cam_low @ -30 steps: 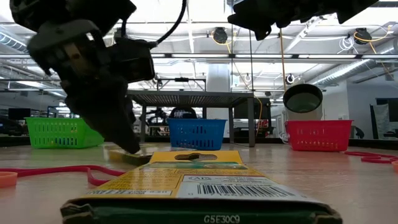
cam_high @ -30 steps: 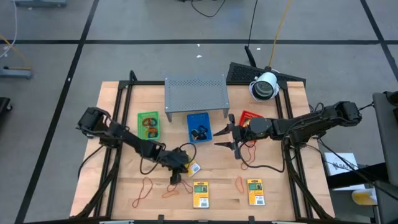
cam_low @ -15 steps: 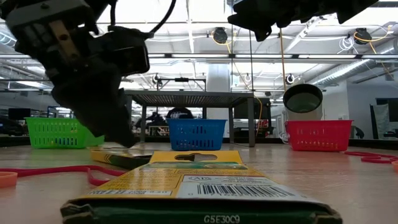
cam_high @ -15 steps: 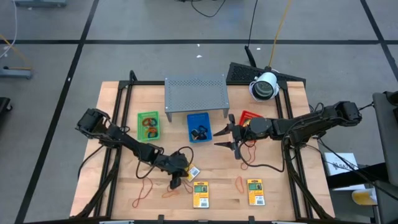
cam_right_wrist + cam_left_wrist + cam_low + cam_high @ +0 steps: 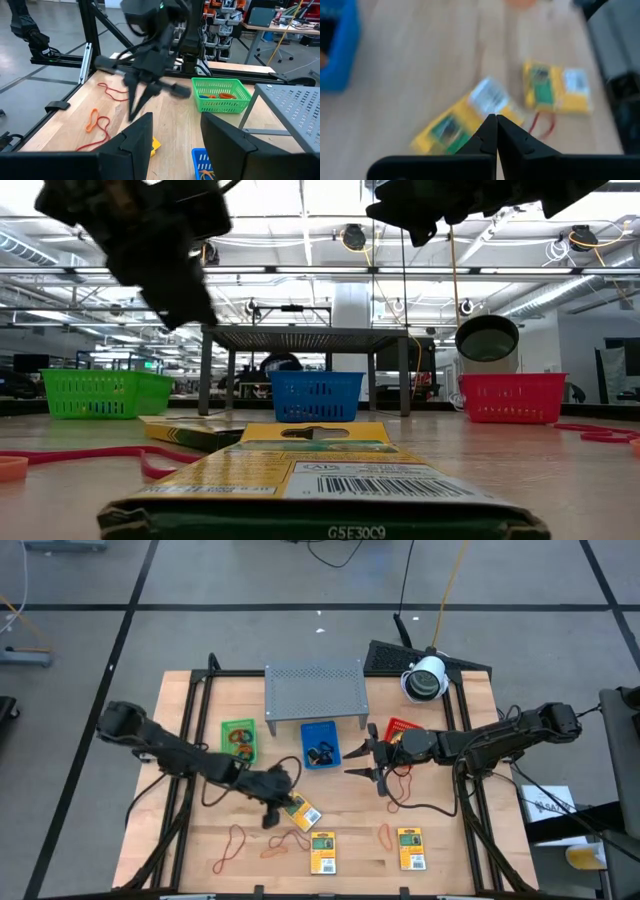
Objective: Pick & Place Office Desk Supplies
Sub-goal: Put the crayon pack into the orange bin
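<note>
Along the near left edge of the wooden table (image 5: pixel 190 840), thin rubber-band loops (image 5: pixel 232 845) lie flat on bare wood, with open board around them. Farther back on the left, the green tray (image 5: pixel 238 740) holds orange-red bands and small rings. The left gripper (image 5: pixel 270 816) hangs just above the table near the middle, its fingers (image 5: pixel 490 136) pressed together with nothing between them. Directly beside it, on its right, a yellow packet (image 5: pixel 301 812) lies tilted on the wood; a second yellow packet (image 5: pixel 321 851) lies flat nearer the front edge, just apart from the first, with a band loop partly beside it. The wood between these packets and the trays is clear.

At the far middle stands the grey perforated shelf (image 5: pixel 314 690), and just in front of it the blue tray (image 5: pixel 321 745) holds dark clips. To its right, the right gripper (image 5: pixel 366 761) is held above the table, its fingers (image 5: pixel 131 142) partly open and empty. Behind it sits the red tray (image 5: pixel 400 727); what it holds cannot be made out. A loose band (image 5: pixel 401 785) trails beside it. Near the front right, an orange band loop (image 5: pixel 385 833) and a third yellow packet (image 5: pixel 409 847) lie close together, well clear of the table's right edge.
</note>
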You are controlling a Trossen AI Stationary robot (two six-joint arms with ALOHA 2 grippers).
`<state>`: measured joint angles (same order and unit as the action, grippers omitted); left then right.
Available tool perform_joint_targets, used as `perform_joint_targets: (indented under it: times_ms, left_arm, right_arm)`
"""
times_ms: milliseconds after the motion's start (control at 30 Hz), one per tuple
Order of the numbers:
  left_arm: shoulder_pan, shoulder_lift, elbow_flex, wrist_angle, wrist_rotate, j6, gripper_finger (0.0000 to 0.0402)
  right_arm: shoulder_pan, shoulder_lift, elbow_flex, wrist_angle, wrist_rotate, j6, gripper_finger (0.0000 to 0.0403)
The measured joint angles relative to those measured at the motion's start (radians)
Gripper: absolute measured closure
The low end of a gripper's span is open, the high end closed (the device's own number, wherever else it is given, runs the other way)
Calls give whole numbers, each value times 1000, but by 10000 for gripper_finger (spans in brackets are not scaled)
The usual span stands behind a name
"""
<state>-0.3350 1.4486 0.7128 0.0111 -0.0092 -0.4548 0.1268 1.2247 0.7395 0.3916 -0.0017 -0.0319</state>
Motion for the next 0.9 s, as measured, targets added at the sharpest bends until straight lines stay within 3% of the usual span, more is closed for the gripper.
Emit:
perform_joint_targets:
  times_ms: [133, 333, 567, 733, 900]
  left_arm:
    - [3, -94, 0, -199, 0, 4, 386]
    - [-18, -137, 0, -273, -1, 77, 355]
    - [-32, -125, 0, -336, -6, 104, 271]
    - [-20, -126, 0, -340, -52, 39, 204]
    - [14, -126, 0, -337, -44, -46, 170]
  right_arm:
    - [0, 0, 0, 0, 0, -1, 248]
    - [0, 0, 0, -1, 0, -4, 248]
    - [0, 0, 0, 0, 0, 14, 248]
    - [0, 0, 0, 7, 0, 20, 248]
    - [0, 0, 0, 0, 0, 32, 248]
